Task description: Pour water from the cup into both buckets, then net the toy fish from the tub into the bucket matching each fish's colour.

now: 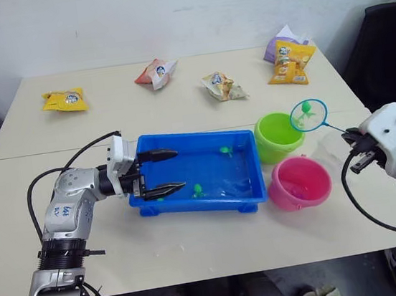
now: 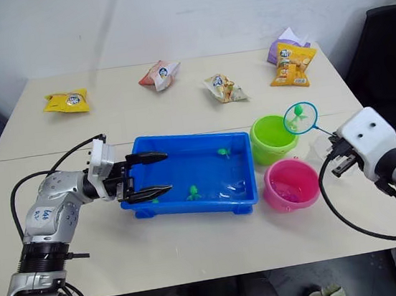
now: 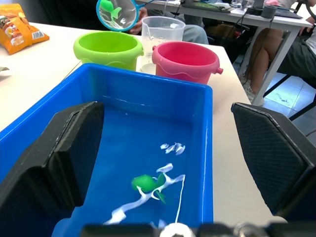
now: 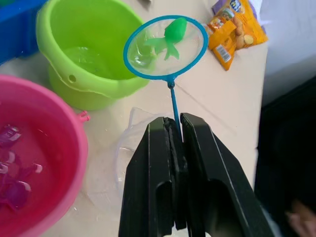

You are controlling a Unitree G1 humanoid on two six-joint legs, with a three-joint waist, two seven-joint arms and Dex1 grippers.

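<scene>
The blue tub [image 1: 147,201] lies mid-table with water and three green toy fish [image 1: 198,189] [image 1: 224,150] in it. My left gripper [image 1: 181,168] is open, its fingers reaching over the tub's left end. To the tub's right stand the lime green bucket [image 1: 277,137] and the pink bucket [image 1: 300,182], which holds magenta fish [image 4: 15,190]. My right gripper [image 4: 175,133] is shut on the thin handle of the net [image 1: 308,115]. The hoop hangs above the green bucket's right rim with a green fish [image 4: 173,34] in it. The clear cup [image 3: 162,32] stands to the right of the buckets.
Snack packets lie along the table's far side: yellow [image 1: 64,100], red and white [image 1: 155,73], pale [image 1: 224,86], orange [image 1: 291,63] and purple [image 1: 279,43]. A black chair [image 1: 385,53] stands at the right edge. Bare tabletop runs in front of the tub.
</scene>
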